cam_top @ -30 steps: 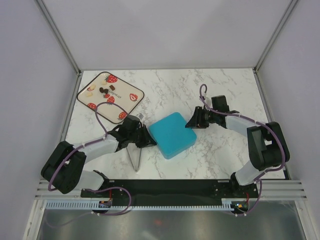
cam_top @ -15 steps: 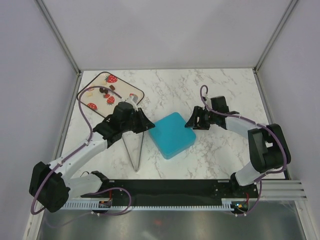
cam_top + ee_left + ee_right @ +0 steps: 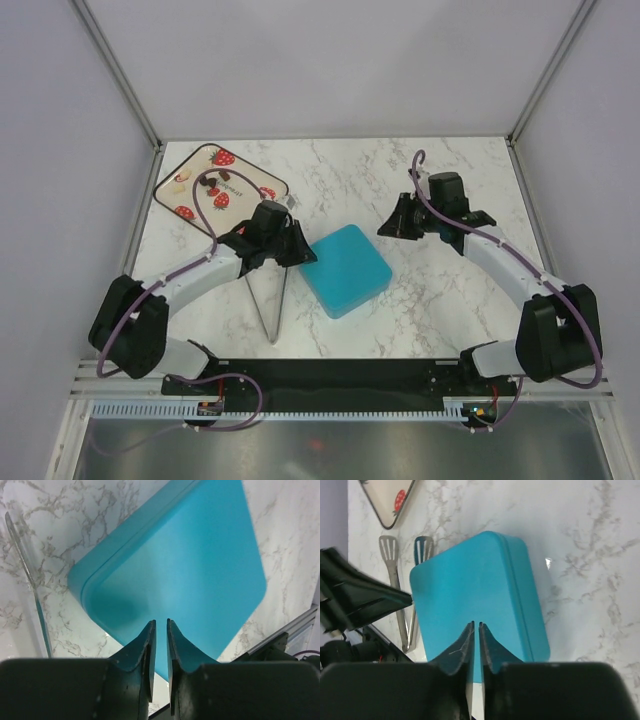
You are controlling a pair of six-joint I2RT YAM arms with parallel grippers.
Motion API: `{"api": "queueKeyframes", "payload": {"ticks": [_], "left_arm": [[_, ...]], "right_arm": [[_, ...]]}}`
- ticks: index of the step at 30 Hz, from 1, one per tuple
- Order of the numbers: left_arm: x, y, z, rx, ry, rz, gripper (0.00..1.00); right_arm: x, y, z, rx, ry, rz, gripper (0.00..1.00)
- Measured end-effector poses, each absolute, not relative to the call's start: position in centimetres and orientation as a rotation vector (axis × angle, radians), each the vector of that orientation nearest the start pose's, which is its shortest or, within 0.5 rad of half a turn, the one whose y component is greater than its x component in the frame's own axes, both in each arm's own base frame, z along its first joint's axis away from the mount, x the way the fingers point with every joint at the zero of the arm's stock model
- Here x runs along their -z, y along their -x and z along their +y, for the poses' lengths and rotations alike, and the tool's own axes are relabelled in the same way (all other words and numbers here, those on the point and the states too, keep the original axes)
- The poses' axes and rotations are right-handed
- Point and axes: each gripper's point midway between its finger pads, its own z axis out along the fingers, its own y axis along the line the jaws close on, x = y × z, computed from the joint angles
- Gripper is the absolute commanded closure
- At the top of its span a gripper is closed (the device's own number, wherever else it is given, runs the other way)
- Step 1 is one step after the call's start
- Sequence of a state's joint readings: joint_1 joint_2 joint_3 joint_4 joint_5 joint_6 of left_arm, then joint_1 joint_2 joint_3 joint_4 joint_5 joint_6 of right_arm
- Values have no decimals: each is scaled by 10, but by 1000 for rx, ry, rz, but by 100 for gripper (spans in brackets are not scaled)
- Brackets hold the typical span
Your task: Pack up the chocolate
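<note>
Teal box [image 3: 347, 270], 1 only, lid on, sits betw. the 2 pincers on the marble table [image 3: 440, 180]. Left pincer [image 3: 300, 255] is at the box's left edge. In its wrist cam the tips [image 3: 160, 625] hang over the lid with just a narrow slit betw. them and nothing held. Can't tell if they touch the lid. Right pincer [image 3: 390, 226] is apart from the box, just off its far right corner. Its fingers are nearly pressed together, a hairline gap, also empty.

Choc [image 3: 212, 183] isn't in the box: it's on the 1 tray [image 3: 250, 176], beyond the left pincer and to its left, near the table's far left corner. Pieces are dark and cream, too tiny for a sure count. The left arm's purple cable crosses some. 4 red strawberry prints [image 3: 223, 157] show on the tray.

1 pair of metal tongs [image 3: 268, 305] lies just near-side of the left pincer, partly under that arm, beside the box's left edge, not touching the tray.
</note>
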State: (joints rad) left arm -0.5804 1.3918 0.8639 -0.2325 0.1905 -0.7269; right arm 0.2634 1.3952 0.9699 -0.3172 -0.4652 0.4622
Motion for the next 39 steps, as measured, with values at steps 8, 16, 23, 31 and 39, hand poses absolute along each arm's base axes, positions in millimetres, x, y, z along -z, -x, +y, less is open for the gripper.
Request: {"api": "queueKeyframes", "payload": {"ticks": [8,16,23,31,39], "left_arm": [[-85,-276,-259,845,80,2526,81],[-85,-277,-260,863,74,2503,81],[-83,-268,-261,895,73,2486,82],[-85,-261,-259,899,70,2494,82],[-144,-260,-247,863,61,2416,81]], "right_arm": [[-152,-266,254,-1208,189,2371,100],[-148,-255,292,-1417,228,2312,100],[-74,-222,292,-1563,142,2465,100],[-90,-230,285,-1418,190,2459,99],[-156,-247,270,-1234,256,2303,98]]}}
